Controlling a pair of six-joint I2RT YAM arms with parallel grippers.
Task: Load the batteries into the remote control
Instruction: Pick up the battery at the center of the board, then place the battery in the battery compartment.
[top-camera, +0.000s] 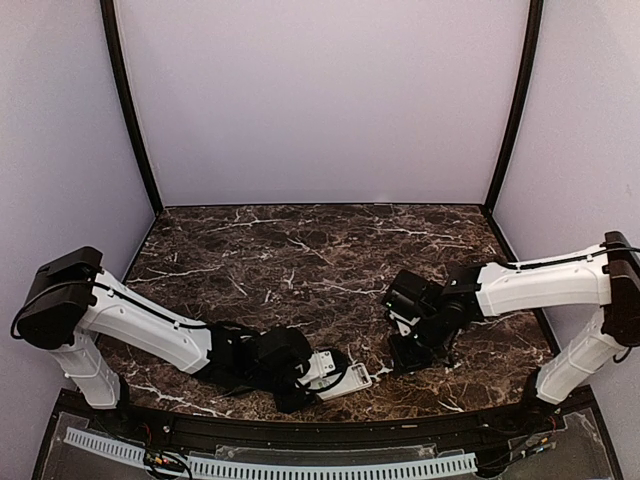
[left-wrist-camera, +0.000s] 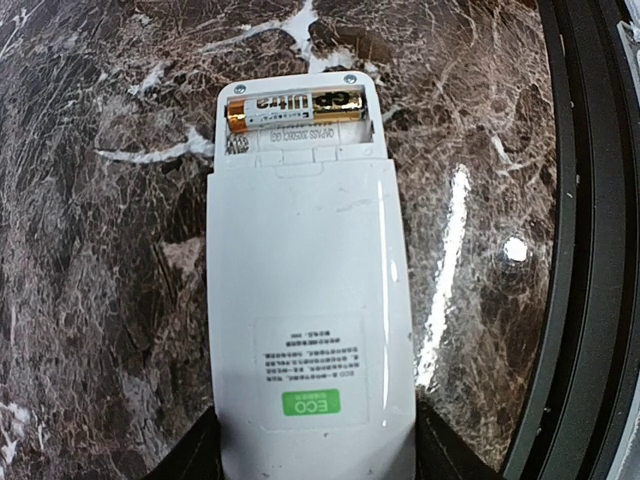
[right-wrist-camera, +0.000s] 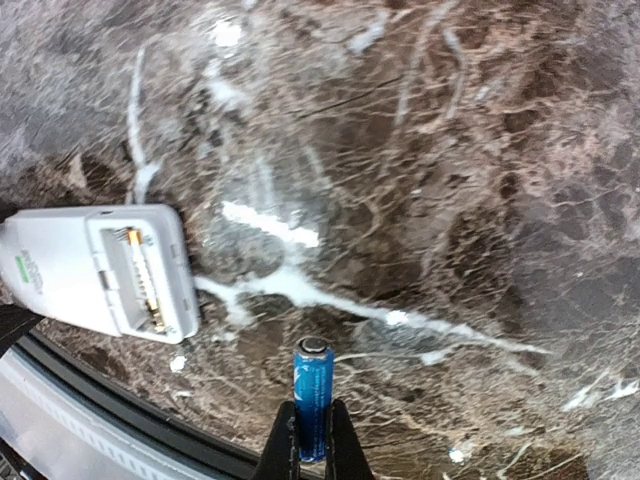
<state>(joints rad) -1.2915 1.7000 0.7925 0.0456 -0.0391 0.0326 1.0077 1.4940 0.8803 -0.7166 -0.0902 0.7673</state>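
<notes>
Flat white plastic remote control (left-wrist-camera: 305, 300), back up, gripped by left fingers (left-wrist-camera: 188, 460); slim blue cylindrical battery (right-wrist-camera: 313, 392) pinched by right fingers (right-wrist-camera: 345, 455).

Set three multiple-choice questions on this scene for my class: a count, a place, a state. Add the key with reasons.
1. How many cells sit in the remote control's open compartment? A none. B two. C one.
2. Where is the blue battery? A under the remote control. B between the right hand's fingers. C in the compartment.
3. How does the remote control lie? A back up. B face up. C on edge.
Key: 1 C, one white-and-gold cell fills one slot, the other shows a bare spring. 2 B, the fingers pinch its lower end. 3 A, the green label and the compartment face upward.
</notes>
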